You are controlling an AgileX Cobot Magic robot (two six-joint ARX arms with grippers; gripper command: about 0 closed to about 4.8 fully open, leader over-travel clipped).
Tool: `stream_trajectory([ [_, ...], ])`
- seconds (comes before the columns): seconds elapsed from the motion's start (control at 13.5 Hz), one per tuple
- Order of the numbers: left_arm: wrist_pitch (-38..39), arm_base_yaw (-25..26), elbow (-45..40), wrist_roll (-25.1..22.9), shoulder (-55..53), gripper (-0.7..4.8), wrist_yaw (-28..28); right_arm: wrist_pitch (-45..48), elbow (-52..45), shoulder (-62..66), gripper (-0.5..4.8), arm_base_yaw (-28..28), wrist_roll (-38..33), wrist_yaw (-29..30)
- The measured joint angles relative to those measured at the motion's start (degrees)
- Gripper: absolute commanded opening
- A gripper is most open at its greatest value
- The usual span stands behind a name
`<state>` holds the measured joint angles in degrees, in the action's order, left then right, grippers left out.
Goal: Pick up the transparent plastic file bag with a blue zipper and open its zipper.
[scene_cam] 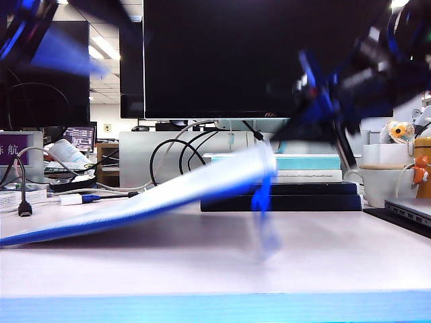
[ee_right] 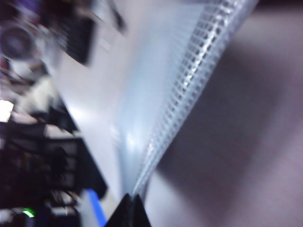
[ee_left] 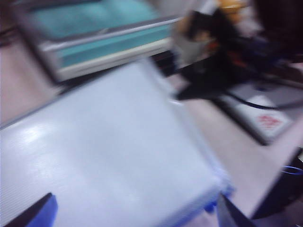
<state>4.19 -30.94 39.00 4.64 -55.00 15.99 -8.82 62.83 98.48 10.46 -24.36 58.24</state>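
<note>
Across the table (scene_cam: 215,266) we saw the file bag (scene_cam: 155,195) lying tilted: its left corner rested on the surface while its right end was lifted up near the stacked books (scene_cam: 306,171). Our right gripper (ee_right: 129,208) had its fingers pressed together on the bag's raised edge, the mesh sheet running away from them. Our left gripper (ee_left: 137,215) hung above the bag's flat face with its fingers spread wide, holding nothing. We judged the bag light and thin, with enough stiffness to hold a plane from one pinched edge, though it sagged along its length. Its smooth plastic looked slippery, so a pinch on the trimmed border seemed safest. The zipper (scene_cam: 135,217) ran along the blue long edge, and a blurred blue stretch of the bag's edging showed below the raised end. We thought the bag's edge the best hold for the free fingers.
</note>
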Motion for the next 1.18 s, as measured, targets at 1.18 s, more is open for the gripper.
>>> stream_trajectory([
  [1.18,-12.68,-45.11,-0.11,17.88,-12.50,2.70,-63.56,27.30,2.05,-11.13,-0.03,9.55,-28.09,6.08],
])
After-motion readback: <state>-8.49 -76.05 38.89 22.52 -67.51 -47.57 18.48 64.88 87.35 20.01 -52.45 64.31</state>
